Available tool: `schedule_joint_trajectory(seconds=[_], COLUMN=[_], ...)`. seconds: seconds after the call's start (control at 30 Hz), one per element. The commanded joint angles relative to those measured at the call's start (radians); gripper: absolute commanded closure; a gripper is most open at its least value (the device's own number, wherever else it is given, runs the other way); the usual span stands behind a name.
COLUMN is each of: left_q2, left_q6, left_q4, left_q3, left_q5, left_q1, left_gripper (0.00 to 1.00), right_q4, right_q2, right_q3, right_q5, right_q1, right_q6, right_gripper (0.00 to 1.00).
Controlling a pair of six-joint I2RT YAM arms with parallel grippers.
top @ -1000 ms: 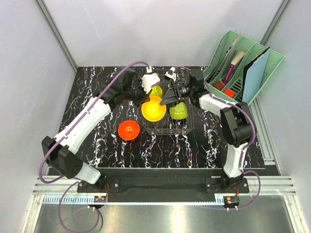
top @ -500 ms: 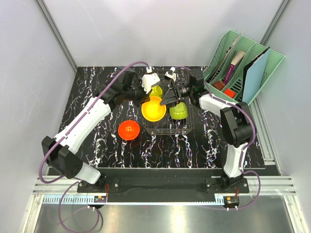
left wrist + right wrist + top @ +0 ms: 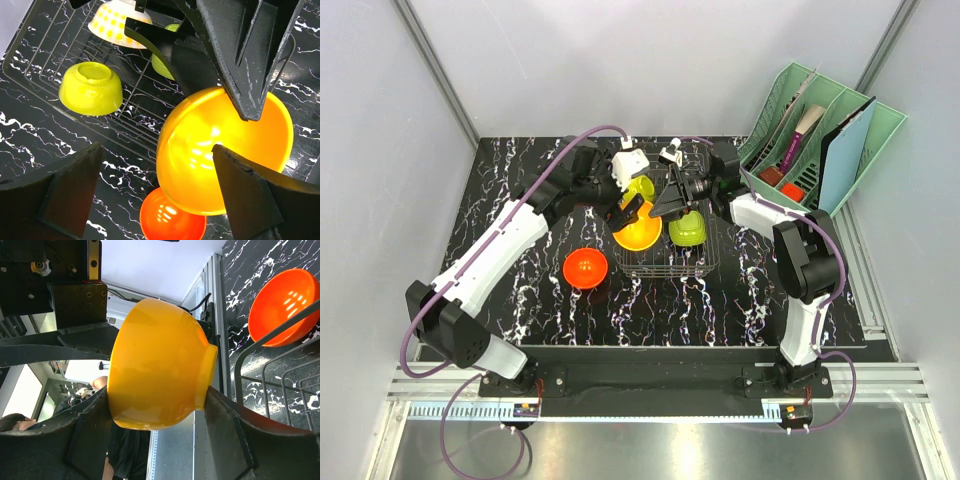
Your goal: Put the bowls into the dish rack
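Observation:
The orange-yellow bowl (image 3: pixel 638 230) hangs tilted over the left end of the dish rack (image 3: pixel 665 268), a dark wire basket. My right gripper (image 3: pixel 157 390) is shut on it, one finger on its foot and one on its rim. My left gripper (image 3: pixel 157 150) is open, its fingers (image 3: pixel 65 195) spread wide beside the same bowl (image 3: pixel 225 155). A yellow-green bowl (image 3: pixel 91 88) lies upside down in the rack, with a dotted white bowl (image 3: pixel 119 22) and a lime bowl (image 3: pixel 687 230) also inside. A red-orange bowl (image 3: pixel 586 267) sits on the table left of the rack.
A mint-green file organiser (image 3: pixel 820 130) with books stands at the back right, close behind my right arm. The black marbled table (image 3: pixel 520 300) ends at grey walls on the left, back and right.
My left gripper has opened and let go of the orange-yellow bowl, which now stays in the right gripper alone. The arms have hardly moved.

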Motion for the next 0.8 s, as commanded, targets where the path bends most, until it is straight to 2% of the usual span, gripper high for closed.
schedule_joint_trajectory(seconds=[0.0, 0.1, 0.17, 0.2, 0.23, 0.3, 0.47, 0.67, 0.7, 0.77], left_q2=[-0.029, -0.029, -0.023, -0.021, -0.018, -0.012, -0.009, -0.024, -0.032, -0.04], left_q6=[-0.009, -0.013, -0.024, -0.041, -0.049, -0.067, -0.084, -0.062, -0.058, -0.04], left_q4=[0.051, 0.051, 0.057, 0.063, 0.068, 0.08, 0.098, 0.123, 0.126, 0.133], left_q3=[0.048, 0.058, 0.072, 0.077, 0.081, 0.092, 0.098, 0.022, 0.009, -0.027], left_q5=[-0.021, -0.036, -0.056, -0.061, -0.08, -0.096, -0.147, -0.237, -0.24, -0.246], left_q1=[0.006, 0.011, 0.017, 0.02, 0.022, 0.031, 0.046, 0.077, 0.081, 0.097], left_gripper=[0.04, 0.03, 0.01, 0.01, 0.01, 0.01, 0.01, 0.01, 0.01, 0.01], right_q4=[0.024, -0.026, -0.188, -0.309, -0.632, -0.909, -0.965, -1.066, -1.08, -1.099], right_q2=[-0.058, -0.066, -0.079, -0.086, -0.093, -0.113, -0.153, -0.169, -0.172, -0.182], right_q3=[0.01, 0.017, 0.042, 0.062, 0.121, 0.186, 0.182, 0.221, 0.225, 0.231], right_q5=[-0.125, -0.089, -0.044, -0.017, 0.081, 0.286, 0.477, 0.848, 0.955, 1.037], right_q1=[-0.015, -0.028, -0.036, -0.045, -0.047, -0.041, -0.042, -0.03, -0.022, 0.007], right_q6=[-0.034, -0.09, -0.181, -0.386, -0.517, -0.834, -0.893, -1.028, -1.058, -1.127], right_gripper=[1.0, 1.0, 1.0, 1.0, 1.0, 1.0, 1.0, 1.0, 1.0, 1.0])
